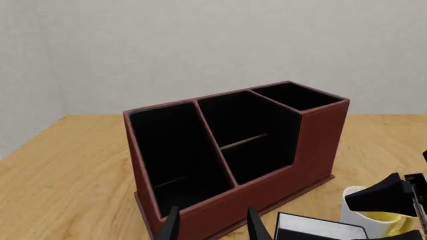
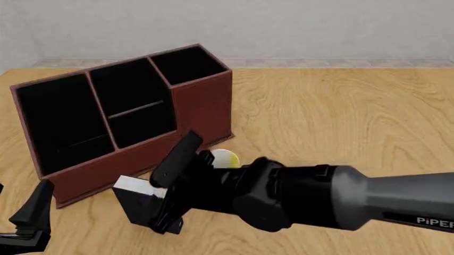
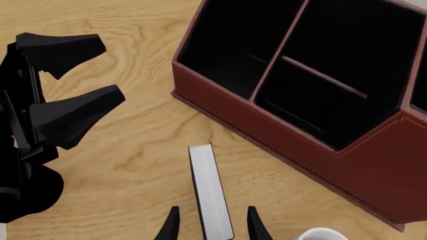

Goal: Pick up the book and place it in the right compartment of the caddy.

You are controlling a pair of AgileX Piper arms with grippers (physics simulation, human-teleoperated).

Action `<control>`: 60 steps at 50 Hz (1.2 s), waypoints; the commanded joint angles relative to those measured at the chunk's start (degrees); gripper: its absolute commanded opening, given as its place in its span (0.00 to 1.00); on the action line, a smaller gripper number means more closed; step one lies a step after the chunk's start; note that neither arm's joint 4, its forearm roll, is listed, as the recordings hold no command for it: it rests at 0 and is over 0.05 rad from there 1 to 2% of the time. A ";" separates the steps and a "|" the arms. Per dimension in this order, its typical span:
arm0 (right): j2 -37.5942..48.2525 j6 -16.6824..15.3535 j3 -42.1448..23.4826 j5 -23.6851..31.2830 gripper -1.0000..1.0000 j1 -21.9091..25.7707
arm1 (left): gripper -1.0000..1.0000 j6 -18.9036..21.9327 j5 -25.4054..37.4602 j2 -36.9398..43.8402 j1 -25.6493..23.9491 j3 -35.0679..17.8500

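My left pincer (image 2: 32,212) idles open, empty, at the tabletop (image 2: 341,117) edge. The book (image 3: 210,192) stands before the caddy (image 2: 202,114); my right pincer (image 3: 210,225) straddles it, not yet closed. I should seat deeper, squeeze squarely, then lift.

White "PiPER" lettering, cut by frame edge, on right arm (image 2: 397,204)

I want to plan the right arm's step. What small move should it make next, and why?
Probably close the right gripper on the book. The right wrist view shows its open fingers on either side of the upright book, which stands on the table in front of the caddy, so the book looks ready to be gripped before lifting.
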 commanded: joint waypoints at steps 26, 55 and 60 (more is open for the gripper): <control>4.56 2.32 2.44 -3.44 1.00 0.03 | 1.00 -0.01 0.00 0.01 0.00 0.00; 3.23 1.75 3.60 -4.42 0.00 0.24 | 1.00 0.00 0.00 0.01 0.00 0.00; 1.34 0.76 3.01 -2.59 0.00 1.01 | 1.00 0.00 0.00 0.00 0.01 0.00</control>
